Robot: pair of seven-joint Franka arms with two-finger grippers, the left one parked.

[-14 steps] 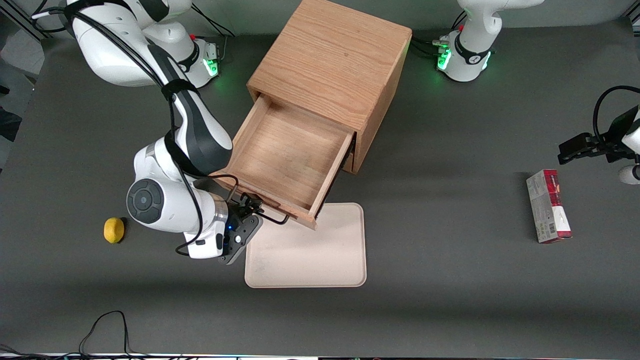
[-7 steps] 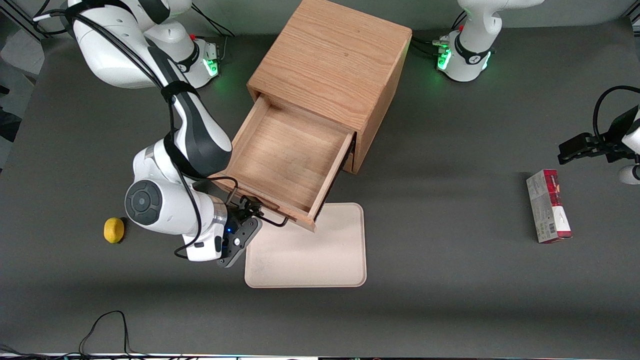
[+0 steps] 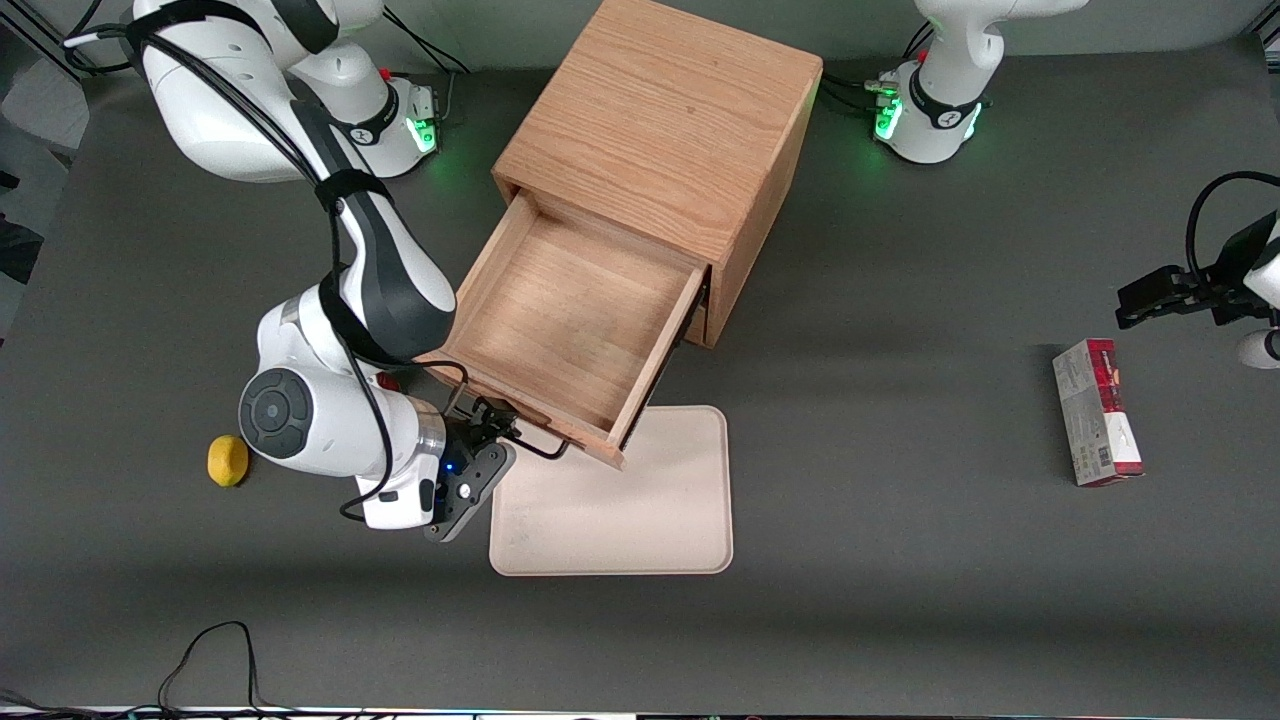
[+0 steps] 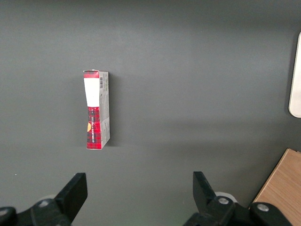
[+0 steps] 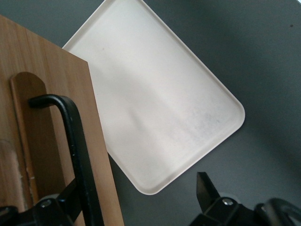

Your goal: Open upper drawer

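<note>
While your gripper [image 3: 497, 420] sits at the front of the upper drawer [image 3: 570, 315], the drawer is pulled far out of the oak cabinet [image 3: 665, 130] and you can see its bare wood floor. The black handle [image 5: 77, 155] runs between the jaws, close against one finger [image 5: 56, 207], while the other finger [image 5: 207, 190] stands well apart from it, so the jaws look spread wide and are not squeezing the bar. I think the opening is almost done.

Watch out now. If you pull more, the drawer could slide right out of the cabinet and tip down onto the cream tray [image 3: 640, 500] just under the jaws. If you lift away crooked, a finger could catch the handle (it is a thick bar) and tug the whole cabinet. The lemon [image 3: 228, 460] is well apart from the jaws.
</note>
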